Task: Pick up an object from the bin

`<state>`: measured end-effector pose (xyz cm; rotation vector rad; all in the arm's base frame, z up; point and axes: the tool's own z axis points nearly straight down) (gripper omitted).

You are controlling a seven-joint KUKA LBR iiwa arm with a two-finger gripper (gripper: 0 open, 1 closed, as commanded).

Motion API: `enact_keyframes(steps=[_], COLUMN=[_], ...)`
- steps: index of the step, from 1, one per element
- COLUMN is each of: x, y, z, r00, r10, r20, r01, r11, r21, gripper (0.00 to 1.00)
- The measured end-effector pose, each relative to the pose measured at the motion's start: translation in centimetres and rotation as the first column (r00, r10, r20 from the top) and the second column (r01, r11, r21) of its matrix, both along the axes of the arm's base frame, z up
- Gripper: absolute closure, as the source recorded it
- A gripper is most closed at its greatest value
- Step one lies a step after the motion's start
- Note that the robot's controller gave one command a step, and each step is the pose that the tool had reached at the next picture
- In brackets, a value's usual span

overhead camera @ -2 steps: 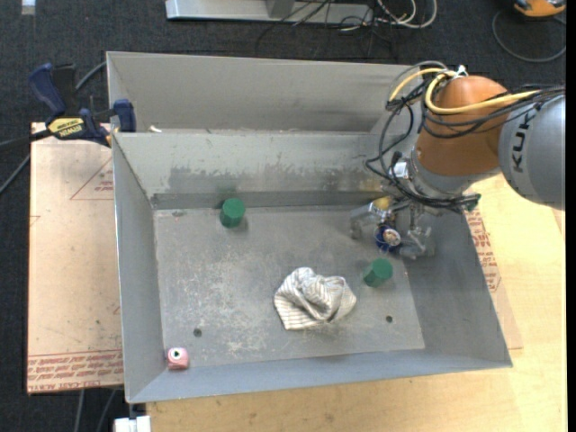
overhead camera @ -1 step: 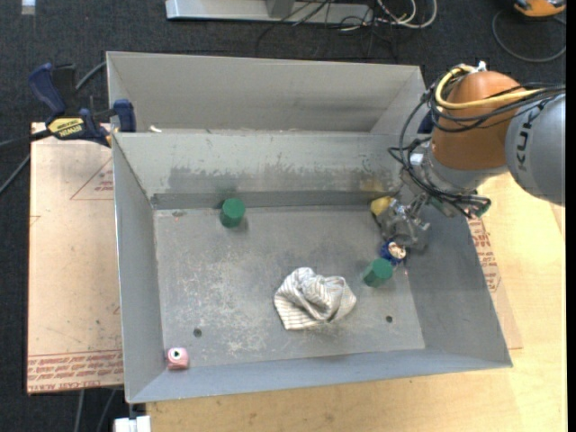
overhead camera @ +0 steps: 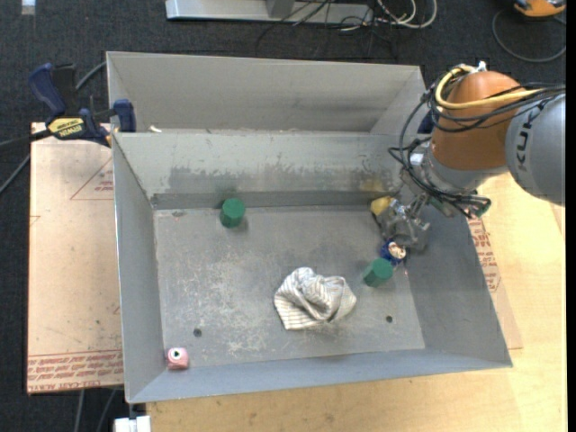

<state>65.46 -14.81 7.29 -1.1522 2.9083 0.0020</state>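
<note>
- Gripper (overhead camera: 401,230), right of centre, low in the bin (overhead camera: 270,165); its opening cannot be told.
- Small blue-and-white piece (overhead camera: 394,252) at its tip; green block (overhead camera: 379,273) just beside, lower left.
- Risk: the piece is small and may slip out, or the block gets nudged or caught with it.

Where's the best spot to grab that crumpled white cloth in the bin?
Probably pinch a raised fold of the crumpled white cloth, coming straight down from above: it lies slumped on the floor of the grey metal bin, with soft creases and no firm sides.
</note>
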Motion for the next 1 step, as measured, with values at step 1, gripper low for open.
enact_keyframes(steps=[1], x=[-0.22], y=[0.09], z=[0.94], r00=[1.000], r10=[0.001], r20=[-0.006], r01=[-0.001], r11=[1.000], r21=[0.002], gripper=[1.00])
